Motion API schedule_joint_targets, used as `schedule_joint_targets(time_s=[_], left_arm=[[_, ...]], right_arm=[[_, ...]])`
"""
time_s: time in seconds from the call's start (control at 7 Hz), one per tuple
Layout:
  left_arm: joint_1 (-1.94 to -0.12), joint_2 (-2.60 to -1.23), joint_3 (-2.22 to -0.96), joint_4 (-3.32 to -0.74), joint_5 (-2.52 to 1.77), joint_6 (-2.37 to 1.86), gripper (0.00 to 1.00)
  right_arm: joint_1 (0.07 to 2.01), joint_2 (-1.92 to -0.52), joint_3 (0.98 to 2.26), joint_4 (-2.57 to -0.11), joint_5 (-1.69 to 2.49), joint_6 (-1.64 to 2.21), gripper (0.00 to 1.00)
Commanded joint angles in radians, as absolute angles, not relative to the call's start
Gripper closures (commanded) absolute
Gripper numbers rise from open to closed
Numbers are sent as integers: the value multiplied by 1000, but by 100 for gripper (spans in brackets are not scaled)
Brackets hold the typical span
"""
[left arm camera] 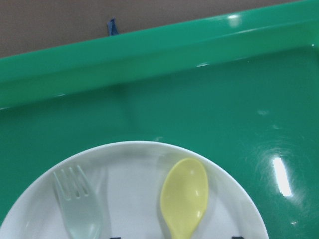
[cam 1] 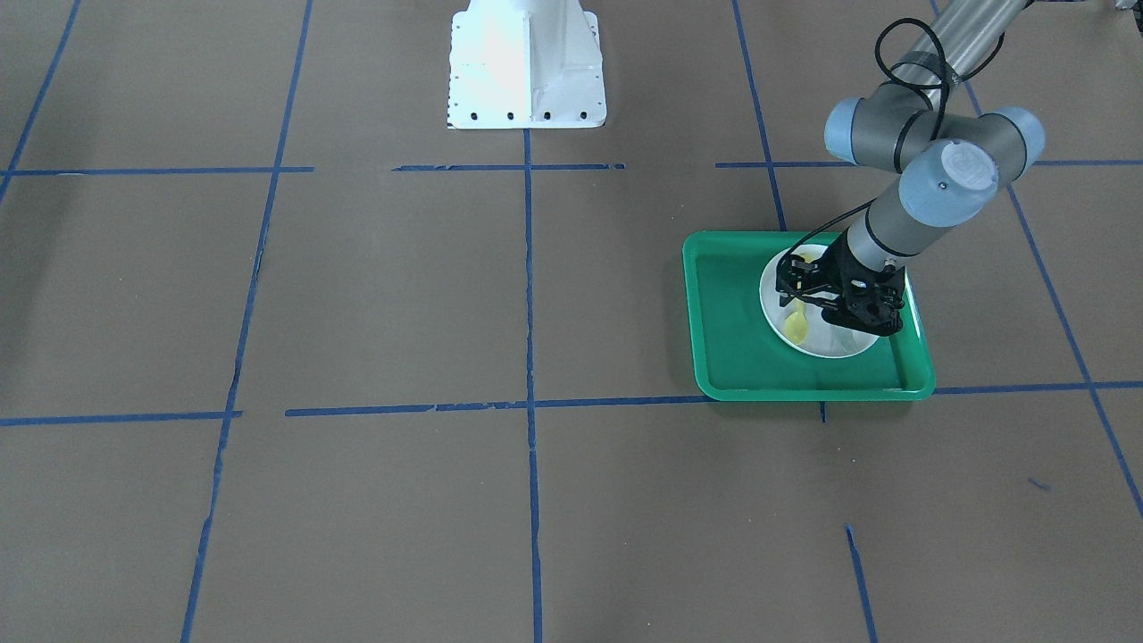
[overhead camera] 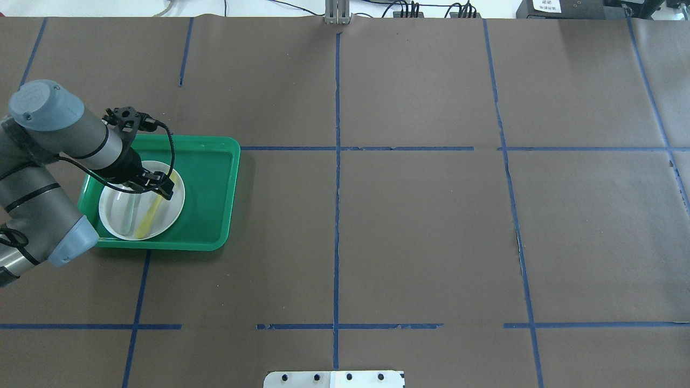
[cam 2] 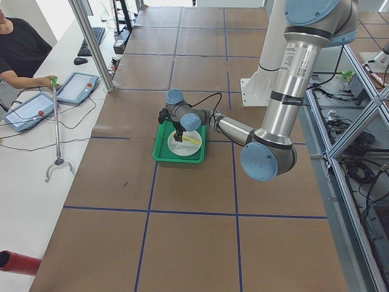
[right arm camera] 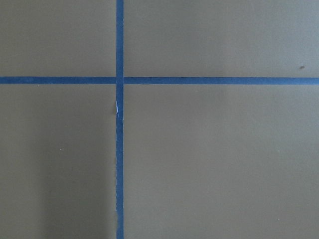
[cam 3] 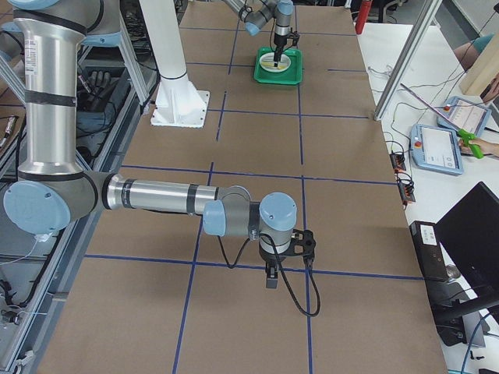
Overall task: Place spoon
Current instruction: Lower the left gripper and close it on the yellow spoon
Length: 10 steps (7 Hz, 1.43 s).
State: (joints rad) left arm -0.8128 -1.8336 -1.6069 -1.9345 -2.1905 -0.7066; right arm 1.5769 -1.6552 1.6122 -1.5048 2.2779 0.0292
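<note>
Left fingers (overhead camera: 166,189): spread wide above spoon (left arm camera: 184,196), which lay on plate (left arm camera: 134,199) beside fork (left arm camera: 79,214), in tray (left arm camera: 199,99). Best withdrawn straight up, spoon undisturbed. Right fingers (cam 3: 270,279): open or closed, I could not tell; empty, well above the bare table.

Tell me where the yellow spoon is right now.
In the overhead view the spoon lies on the white plate in the green tray at the table's left, just right of the fork, its neck under the left gripper.

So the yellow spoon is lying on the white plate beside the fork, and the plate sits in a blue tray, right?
No, the tray is green, not blue, as the left wrist view shows. The spoon does lie on the plate beside the fork.
</note>
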Motion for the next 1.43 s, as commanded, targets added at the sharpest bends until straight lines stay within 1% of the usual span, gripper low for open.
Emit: schedule_joint_targets(time_s=[0.0, 0.71, 1.29], left_arm=[[-811, -1830, -1606, -1934, -2191, -707, 32], [-802, -1829, -1606, -1928, -2194, -709, 39], [-787, -1825, -1605, -1928, -2194, -710, 39]], right_arm=[[1577, -1655, 1612, -1505, 2278, 29, 0], [1577, -1655, 1612, -1505, 2278, 29, 0], [1577, -1655, 1612, -1505, 2278, 29, 0]])
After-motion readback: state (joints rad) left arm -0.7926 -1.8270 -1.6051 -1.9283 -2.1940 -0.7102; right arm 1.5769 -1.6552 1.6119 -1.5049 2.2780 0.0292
